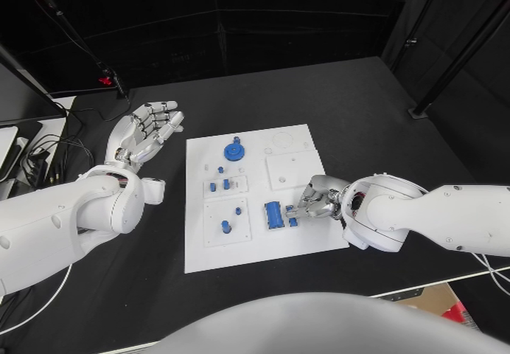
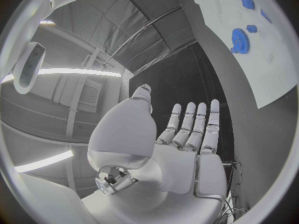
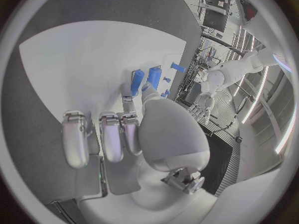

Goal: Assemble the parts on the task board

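The left robot hand (image 1: 147,128) lies over the black table (image 1: 351,96) to the left of the task board (image 1: 213,254), near its far left corner, palm up with its fingers stretched out straight and close side by side, holding nothing; the left wrist view shows the same flat, open palm (image 2: 187,149) with bare table beyond the fingertips. The task board is the white plate in the middle of the table, and the blue parts sit mostly on its left half: a round gear-like part (image 1: 233,152) at the far end, a cluster of small blue pieces (image 1: 221,183) in a clear holder just nearer, and two more small pieces (image 1: 231,218) in another holder nearer still. Toward the board's middle, at its near side, an oblong blue part (image 1: 274,214) lies just beside the right robot hand (image 1: 310,203), which rests on the board with its fingers curled down. In the right wrist view a fingertip (image 3: 147,90) touches the near end of an oblong blue part, with a second one close beside it; whether the hand actually grips it I cannot tell.
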Available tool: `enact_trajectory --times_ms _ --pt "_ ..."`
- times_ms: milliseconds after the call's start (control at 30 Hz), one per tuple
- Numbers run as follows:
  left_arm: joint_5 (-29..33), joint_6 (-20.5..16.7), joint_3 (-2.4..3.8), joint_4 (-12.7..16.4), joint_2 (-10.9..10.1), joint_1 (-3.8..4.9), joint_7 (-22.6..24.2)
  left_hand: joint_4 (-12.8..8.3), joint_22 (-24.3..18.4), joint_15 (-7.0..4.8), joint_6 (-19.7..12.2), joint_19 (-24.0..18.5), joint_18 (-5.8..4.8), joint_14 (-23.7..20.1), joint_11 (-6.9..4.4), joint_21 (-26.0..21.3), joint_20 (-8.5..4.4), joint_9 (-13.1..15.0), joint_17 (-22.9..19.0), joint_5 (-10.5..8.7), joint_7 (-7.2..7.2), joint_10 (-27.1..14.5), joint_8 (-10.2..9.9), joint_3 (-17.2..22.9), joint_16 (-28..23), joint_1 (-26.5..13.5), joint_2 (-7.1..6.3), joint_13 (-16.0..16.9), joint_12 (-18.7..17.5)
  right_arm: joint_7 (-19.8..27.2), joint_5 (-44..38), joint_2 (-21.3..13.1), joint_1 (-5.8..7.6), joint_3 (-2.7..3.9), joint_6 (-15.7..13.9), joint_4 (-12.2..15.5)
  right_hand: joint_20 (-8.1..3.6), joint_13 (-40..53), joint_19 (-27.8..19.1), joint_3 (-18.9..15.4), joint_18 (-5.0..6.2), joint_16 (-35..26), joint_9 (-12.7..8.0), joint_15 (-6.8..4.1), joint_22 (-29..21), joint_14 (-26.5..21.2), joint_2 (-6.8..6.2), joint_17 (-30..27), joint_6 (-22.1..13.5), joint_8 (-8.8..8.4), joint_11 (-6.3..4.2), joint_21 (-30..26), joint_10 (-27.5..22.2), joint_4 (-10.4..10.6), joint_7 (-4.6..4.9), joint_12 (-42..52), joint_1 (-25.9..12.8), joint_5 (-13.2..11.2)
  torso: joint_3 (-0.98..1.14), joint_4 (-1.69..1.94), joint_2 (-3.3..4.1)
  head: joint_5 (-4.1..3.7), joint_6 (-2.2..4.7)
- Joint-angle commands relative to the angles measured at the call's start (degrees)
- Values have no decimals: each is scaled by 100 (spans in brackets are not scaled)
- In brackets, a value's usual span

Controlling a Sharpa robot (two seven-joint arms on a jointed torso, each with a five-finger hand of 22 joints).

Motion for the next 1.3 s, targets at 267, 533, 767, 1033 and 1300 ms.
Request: enact_trajectory --times_ms 267,533,767,1033,1300 --pt "0 57 5 -2 8 8 390 -3 -8 9 -38 -5 -50 30 -8 19 18 -8 -11 41 870 -47 41 -43 30 9 73 -9 34 29 -20 14 1 -2 47 10 -32 1506 606 -180 -86 31 -10 -10 1510 595 35 1506 51 -62 -14 19 617 0 -3 15 -187 -20 0 1 -1 3 0" --pt "0 57 5 -7 11 8 382 -3 -8 9 -38 -5 -50 30 -8 19 18 -8 -11 41 870 -47 41 -43 30 9 73 -9 34 42 -61 -91 1 -3 85 46 -38 1506 606 -357 -86 31 27 -23 1510 595 -16 1506 123 -4 -37 19 617 -4 -33 15 -257 -143 3 3 0 5 0" --pt "0 59 5 -18 15 8 374 -3 -8 9 -38 -5 -50 30 -8 19 18 -8 -11 41 870 -47 41 -43 30 9 73 -9 34 92 -77 -231 -1 -4 353 98 -117 1506 606 -722 -86 31 232 -119 1510 595 -439 1506 398 352 -168 19 617 20 -183 15 -496 -207 -2 -7 1 2 0" --pt "0 65 5 -30 27 7 366 -3 -9 9 -41 -6 -50 31 -8 19 18 -11 -17 46 870 -47 45 -44 35 13 78 -12 39 31 -83 -236 -3 -5 721 70 -230 1506 606 -672 -86 31 447 -232 1510 595 -552 1506 485 629 -279 19 617 17 -298 15 -311 -207 6 1 2 -15 0" --pt "0 65 5 -28 23 7 366 -4 -9 8 -42 -7 -50 34 -8 20 18 -13 -19 49 870 -48 47 -44 39 15 82 -13 41 -16 -125 -190 -5 -5 726 19 -276 1506 606 -605 -86 31 606 -265 1510 595 -324 1506 391 783 -306 19 617 -2 -322 15 -159 -209 5 3 1 -11 0"
